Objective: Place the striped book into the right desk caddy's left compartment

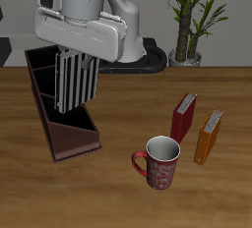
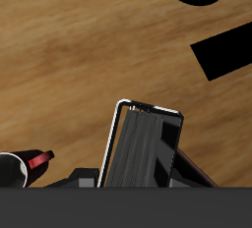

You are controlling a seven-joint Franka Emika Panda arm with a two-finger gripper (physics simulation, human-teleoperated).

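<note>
Book: striped book hung under the tool, above the caddy
Tool: closed on the book's top edge
Look: black-and-white vertical stripes, upright, clear of the worktop

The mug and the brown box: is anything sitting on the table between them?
No. In the exterior view the stretch between the mug and the right desk caddy is bare wooden table. The striped book hangs over the caddy, not between them.

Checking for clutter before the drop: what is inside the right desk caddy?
Its black dividers show in the right desk caddy; nothing lies in the sloped end. The striped book, held by the gripper, hides the middle.
</note>
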